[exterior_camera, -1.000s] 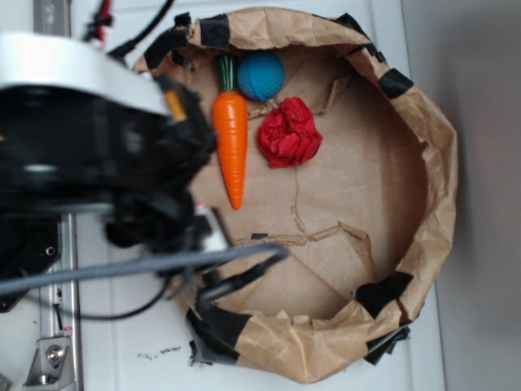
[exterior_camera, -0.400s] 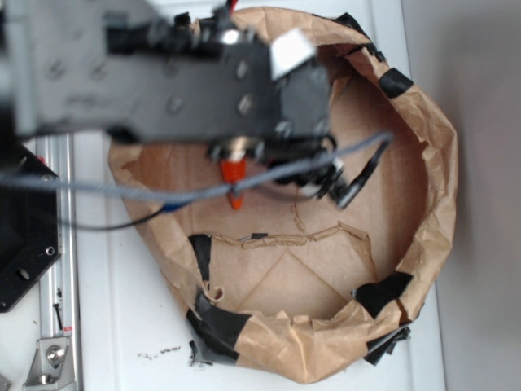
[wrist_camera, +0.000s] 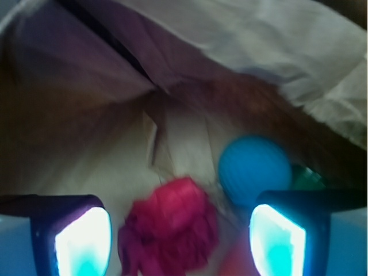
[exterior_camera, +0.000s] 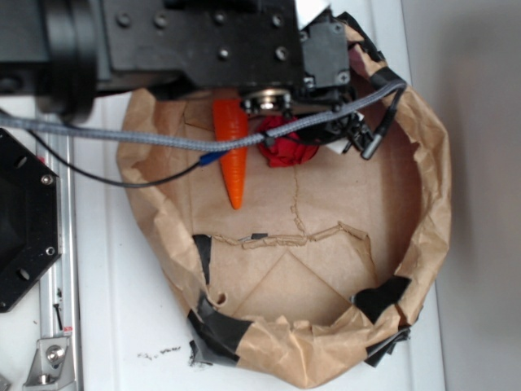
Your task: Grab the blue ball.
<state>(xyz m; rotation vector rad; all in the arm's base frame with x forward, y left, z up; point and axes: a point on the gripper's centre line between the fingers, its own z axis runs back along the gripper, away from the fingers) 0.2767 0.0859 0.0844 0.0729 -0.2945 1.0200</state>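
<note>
Paper basin (exterior_camera: 423, 204); pincer (wrist_camera: 179, 241) wide, empty.

The blue ball (wrist_camera: 254, 168), round and matte, rests on brown paper against the crumpled wall.

Brown paper basin (exterior_camera: 423, 212), black-taped rim, on white table (exterior_camera: 122, 326); inside, orange carrot (exterior_camera: 232, 155) beside red wad (wrist_camera: 169, 224), close together
</note>
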